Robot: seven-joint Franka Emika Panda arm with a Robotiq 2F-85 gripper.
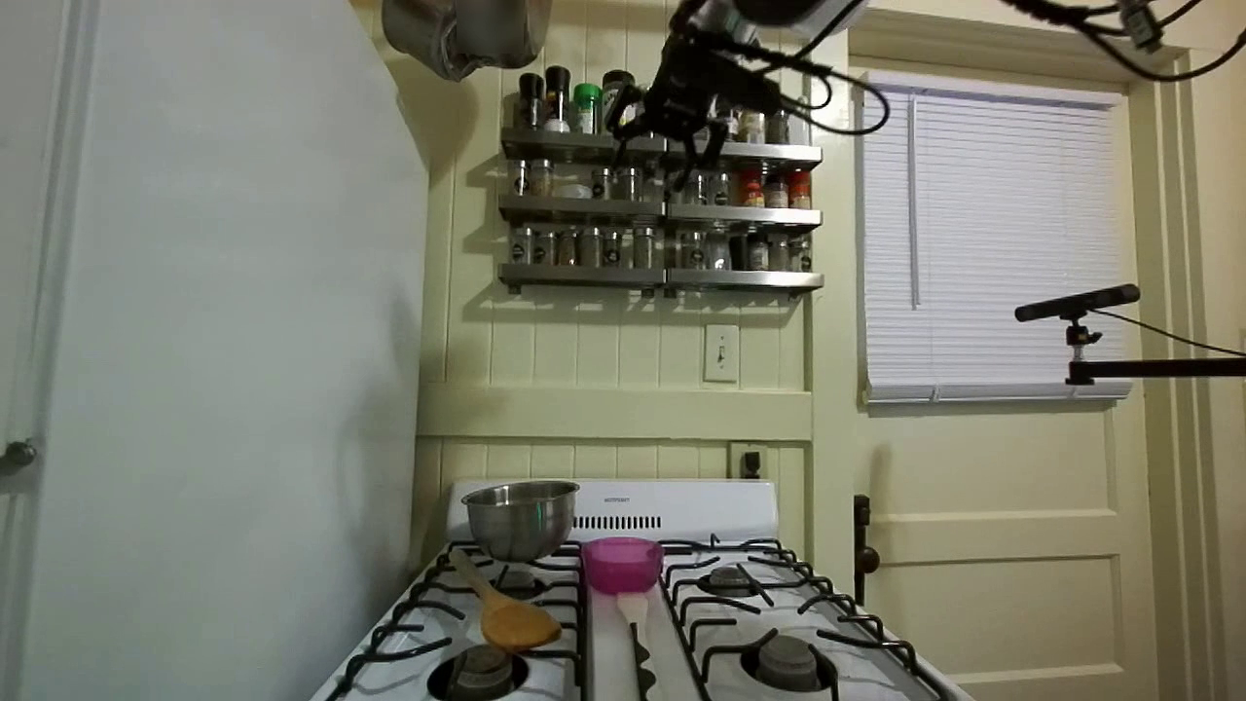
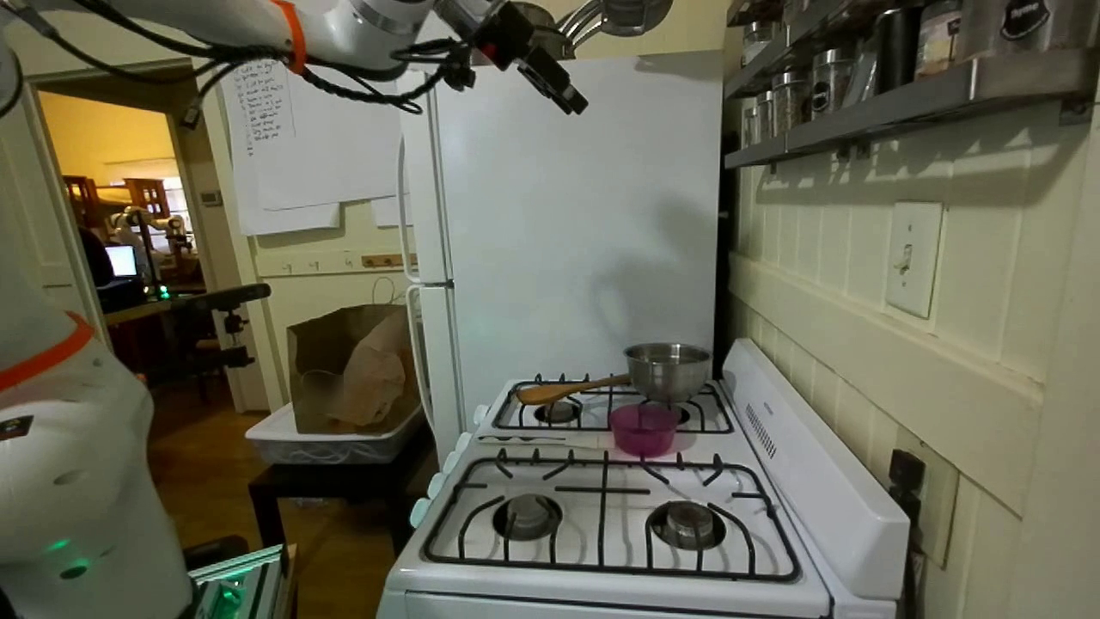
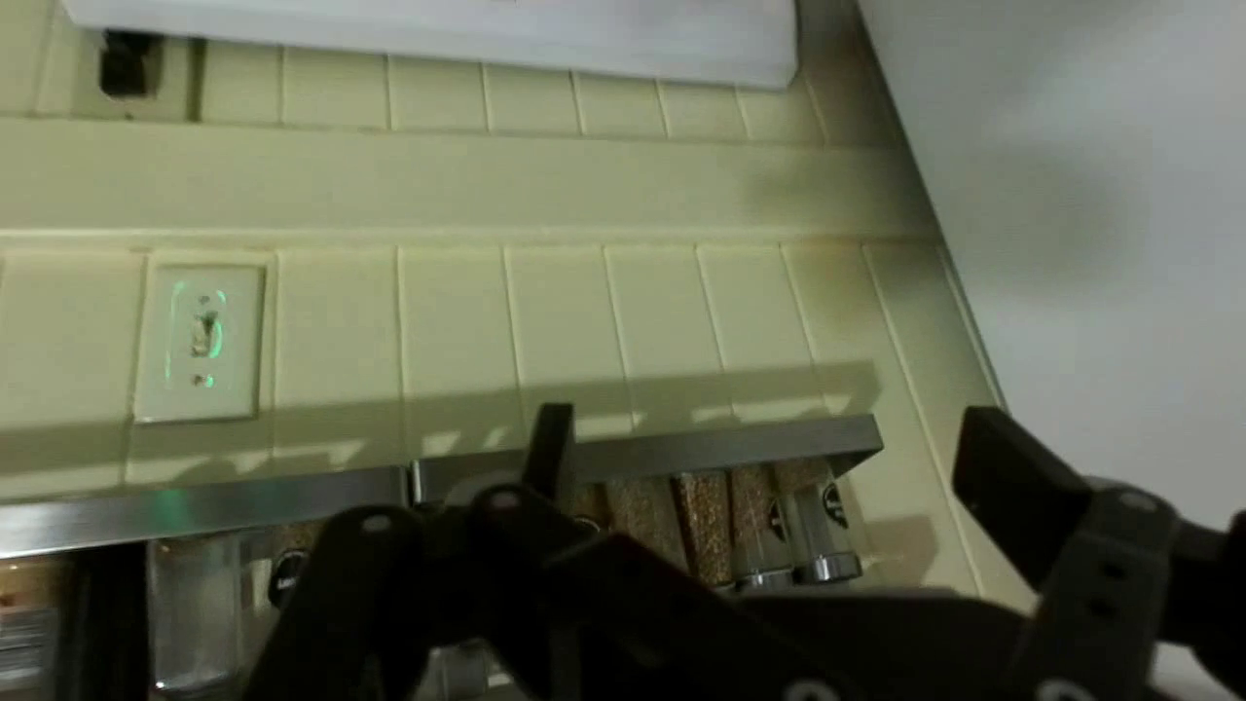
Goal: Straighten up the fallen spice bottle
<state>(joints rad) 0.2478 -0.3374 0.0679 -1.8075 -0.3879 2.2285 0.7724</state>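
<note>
On the middle wall shelf point(image 1: 584, 208), in an exterior view only, can make out a pale spice bottle point(image 1: 576, 191) lying on its side, between upright jars point(image 1: 629, 184) at its nine and three o'clock. In the wrist view, cannot pick the bottle out, but can see grainy contents point(image 3: 706, 516) in jars near five o'clock, far clearer than from outside. Also in the wrist view, see the claw point(image 3: 769, 424) spread wide, with fingers point(image 3: 1017, 497) well apart. In an exterior view, find the claw near two o'clock from the bottle, overlapping the top shelf point(image 1: 759, 152). In all three views, spot the light switch point(image 3: 200, 341), at nine o'clock in the wrist view. In both exterior views, see a stove point(image 1: 681, 506) bearing a steel bowl point(image 1: 523, 521), a pink bowl point(image 1: 623, 567) and a wooden spoon point(image 1: 521, 623). At three o'clock from the bottle, in an exterior view alone, see a window blind point(image 1: 993, 243). In an exterior view alone, find the white arm base point(image 2: 86, 464) toward eight o'clock, handwritten sheets point(image 2: 266, 112) at ten and a brown paper bag point(image 2: 318, 378) between.
</note>
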